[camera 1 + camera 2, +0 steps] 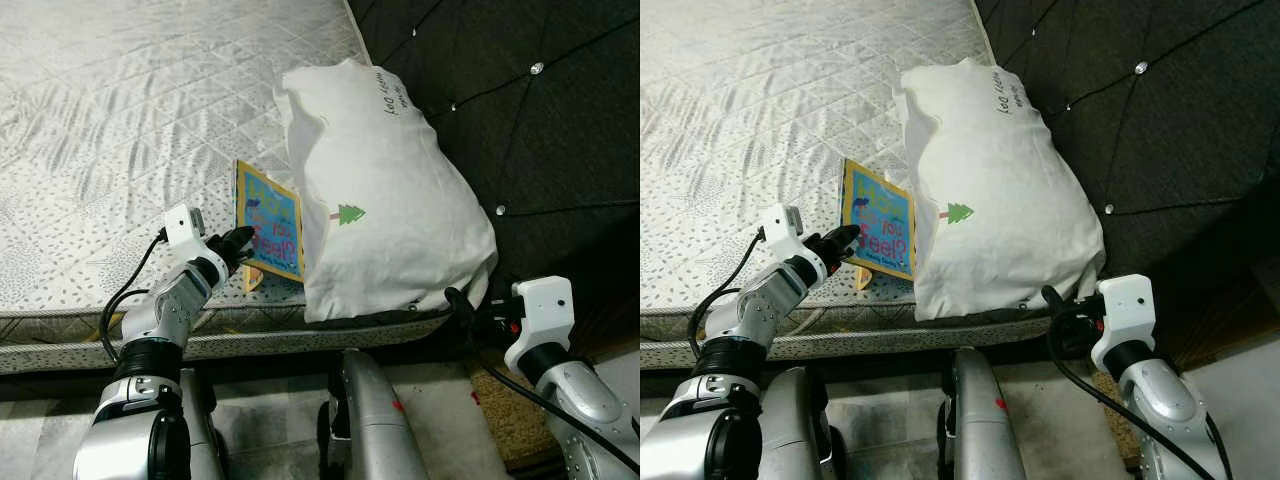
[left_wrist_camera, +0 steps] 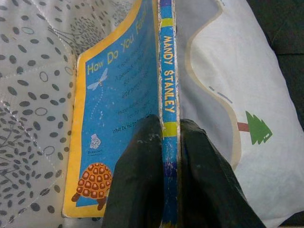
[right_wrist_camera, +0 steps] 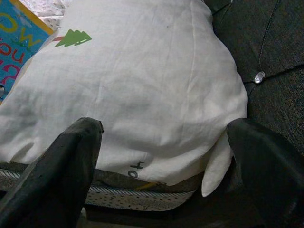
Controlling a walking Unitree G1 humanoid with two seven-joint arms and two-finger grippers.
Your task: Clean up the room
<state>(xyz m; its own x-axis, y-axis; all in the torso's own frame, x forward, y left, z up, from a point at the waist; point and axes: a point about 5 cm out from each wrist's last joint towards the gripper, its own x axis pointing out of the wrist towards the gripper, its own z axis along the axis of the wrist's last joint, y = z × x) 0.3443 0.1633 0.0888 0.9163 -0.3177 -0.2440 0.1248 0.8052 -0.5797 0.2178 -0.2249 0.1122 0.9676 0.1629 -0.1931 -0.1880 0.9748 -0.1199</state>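
A blue picture book with a yellow border (image 1: 268, 222) stands on edge on the mattress (image 1: 120, 120), leaning by a white pillow (image 1: 380, 200) with a small green tree print. My left gripper (image 1: 238, 243) is shut on the book's lower spine; in the left wrist view both fingers (image 2: 137, 185) clamp the spine (image 2: 168, 95). My right gripper (image 3: 161, 156) is open at the near end of the pillow (image 3: 142, 80), one finger to each side of that end, by the bed's edge.
A dark tufted headboard (image 1: 520, 110) with metal studs rises to the right of the pillow. The mattress edge (image 1: 230, 340) runs across in front of me. A brown mat (image 1: 505, 415) lies on the floor at the lower right.
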